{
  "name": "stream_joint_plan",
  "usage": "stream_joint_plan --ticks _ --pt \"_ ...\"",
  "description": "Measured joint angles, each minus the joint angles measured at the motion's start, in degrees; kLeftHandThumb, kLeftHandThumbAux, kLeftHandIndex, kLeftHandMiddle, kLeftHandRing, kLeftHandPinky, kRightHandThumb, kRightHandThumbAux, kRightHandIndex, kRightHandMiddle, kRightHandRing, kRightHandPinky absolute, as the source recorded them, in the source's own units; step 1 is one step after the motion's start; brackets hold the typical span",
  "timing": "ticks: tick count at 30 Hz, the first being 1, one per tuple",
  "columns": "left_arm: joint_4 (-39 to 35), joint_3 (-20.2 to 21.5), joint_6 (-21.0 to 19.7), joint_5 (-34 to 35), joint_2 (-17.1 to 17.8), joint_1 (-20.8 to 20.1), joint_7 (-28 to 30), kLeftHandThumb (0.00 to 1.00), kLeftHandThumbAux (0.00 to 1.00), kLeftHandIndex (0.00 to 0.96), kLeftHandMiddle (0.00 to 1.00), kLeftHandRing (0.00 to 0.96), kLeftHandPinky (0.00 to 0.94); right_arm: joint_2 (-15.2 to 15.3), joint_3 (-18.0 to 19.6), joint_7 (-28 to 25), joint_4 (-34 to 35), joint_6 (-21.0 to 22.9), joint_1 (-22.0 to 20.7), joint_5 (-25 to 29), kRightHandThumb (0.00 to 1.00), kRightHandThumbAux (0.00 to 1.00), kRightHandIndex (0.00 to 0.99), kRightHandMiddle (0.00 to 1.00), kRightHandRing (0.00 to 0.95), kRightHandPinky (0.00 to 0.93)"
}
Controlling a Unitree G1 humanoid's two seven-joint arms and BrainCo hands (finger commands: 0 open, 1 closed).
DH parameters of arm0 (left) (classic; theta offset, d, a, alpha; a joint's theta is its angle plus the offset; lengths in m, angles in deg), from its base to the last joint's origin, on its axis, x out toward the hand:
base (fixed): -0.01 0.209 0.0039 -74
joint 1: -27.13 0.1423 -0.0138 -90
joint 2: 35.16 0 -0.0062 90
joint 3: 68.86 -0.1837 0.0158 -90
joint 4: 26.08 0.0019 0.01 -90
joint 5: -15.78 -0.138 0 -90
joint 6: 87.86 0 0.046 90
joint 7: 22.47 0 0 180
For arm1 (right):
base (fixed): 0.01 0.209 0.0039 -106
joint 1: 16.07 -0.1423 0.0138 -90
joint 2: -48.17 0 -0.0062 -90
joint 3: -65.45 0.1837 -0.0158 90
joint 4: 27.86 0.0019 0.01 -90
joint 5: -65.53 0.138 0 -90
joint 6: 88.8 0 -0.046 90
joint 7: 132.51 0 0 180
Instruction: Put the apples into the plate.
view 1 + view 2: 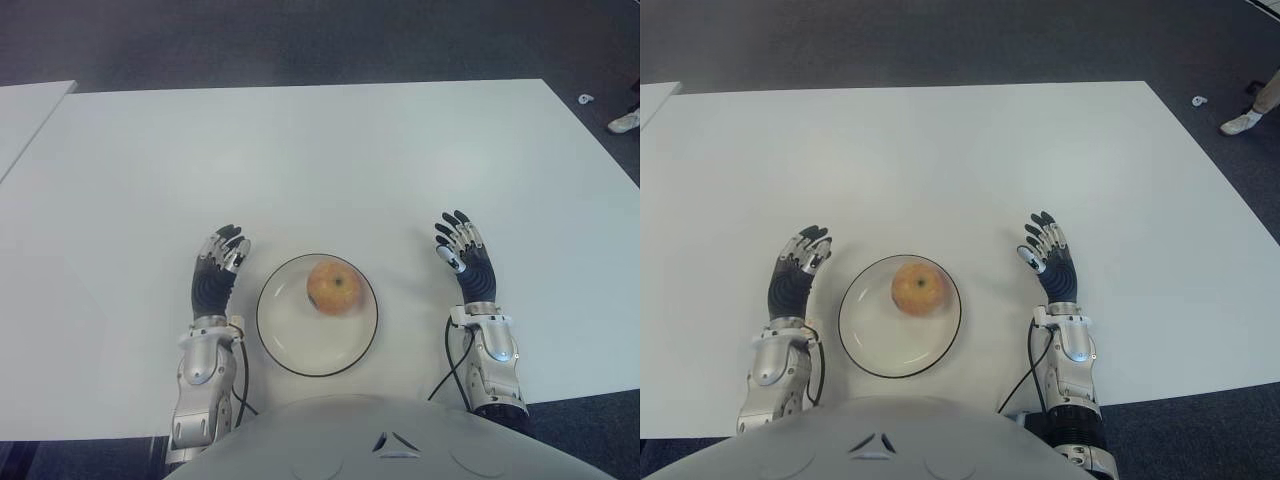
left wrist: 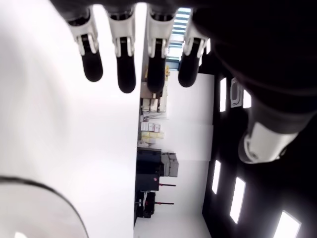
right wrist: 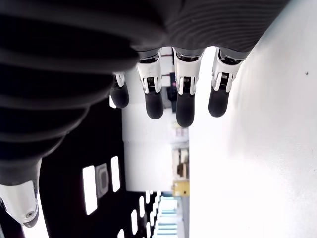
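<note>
One apple (image 1: 334,288) sat inside the white plate (image 1: 292,345), toward the plate's far side, stem dimple up and its skin a mix of orange-red and yellow. The plate (dark-rimmed and round) stood on the white desk (image 1: 330,160) close to the robot's body, between the two hands. The left hand (image 1: 215,275) showed just to the left of the plate, its fingers (image 2: 126,74) stretched out straight and side by side, holding nothing. The right hand (image 1: 465,262) showed a little farther out on the plate's right, apart from it, with its fingers (image 3: 185,106) likewise extended and loosely spread around nothing. Both hands pointed away from the robot across the desk. Beyond the desk's far right corner, a shoe (image 1: 625,121) showed on the dark floor.
</note>
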Motion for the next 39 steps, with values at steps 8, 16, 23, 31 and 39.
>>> stream_joint_plan --ticks 8,16,23,31,39 --pt "-0.5 0.1 -1.79 -1.15 -0.34 0.18 -0.21 0.102 0.555 0.203 0.247 0.25 0.248 0.08 -0.01 -1.0 -0.1 -0.15 0.04 0.2 0.2 0.559 0.07 0.133 0.143 0.173" --pt "-1.94 -0.06 -4.78 -2.27 -0.41 0.38 -0.26 0.105 0.537 0.19 0.229 0.221 0.214 0.02 -0.13 -0.94 -0.42 -1.64 0.24 -0.35 0.191 0.541 0.069 0.13 0.146 0.186" --pt "-2.14 -0.73 -6.26 -3.62 -0.31 0.65 -0.26 0.102 0.528 0.189 0.22 0.209 0.217 -0.09 -0.36 -0.32 -0.45 -3.09 0.79 -1.22 0.198 0.547 0.079 0.138 0.154 0.191" --pt "-2.19 -1.24 -6.41 -4.81 -0.06 1.23 -0.25 0.1 0.528 0.189 0.219 0.215 0.231 -0.03 -0.45 -1.56 -0.37 -3.5 1.12 -0.42 0.199 0.545 0.084 0.144 0.153 0.183" --pt "-2.24 -1.54 -6.51 -5.39 0.05 1.65 -0.24 0.1 0.529 0.202 0.221 0.218 0.235 -0.11 -0.49 -2.38 0.61 -3.47 2.17 0.85 0.202 0.553 0.087 0.15 0.156 0.184"
